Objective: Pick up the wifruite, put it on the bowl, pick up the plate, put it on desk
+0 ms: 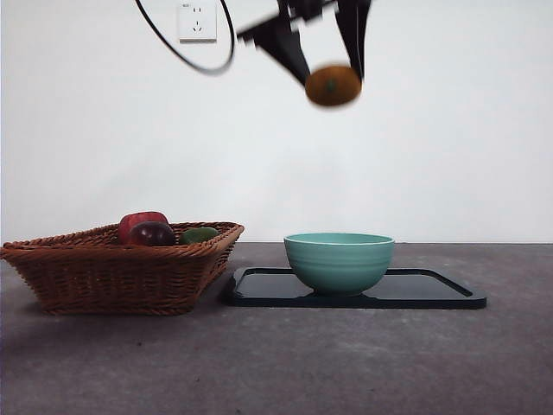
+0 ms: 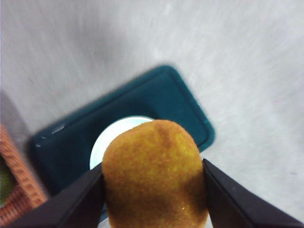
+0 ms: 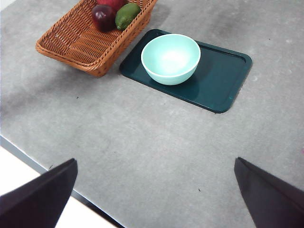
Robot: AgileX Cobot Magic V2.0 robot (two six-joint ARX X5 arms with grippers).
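Plain white wall with a socket (image 1: 197,21) at the upper left of the front view backs a mottled grey desk (image 1: 285,363), where a wicker basket (image 1: 121,268) of fruit sits at lower left and the teal bowl (image 1: 340,260) stands on a dark tray (image 1: 432,290) just right of centre. High in the upper middle, the left gripper (image 1: 333,85) is clamped on the wifruite (image 1: 333,86), its jaws pressing both sides (blurred in the front view), well above the bowl. I judge the carrying step is in hand: the fruit hangs roughly over the bowl, whose pale rim peeks out beside it at mid-frame in the left wrist view. Next comes a further rise and a move left, away from the bowl. The right gripper (image 3: 154,192) waits with jaws wide apart, holding nothing
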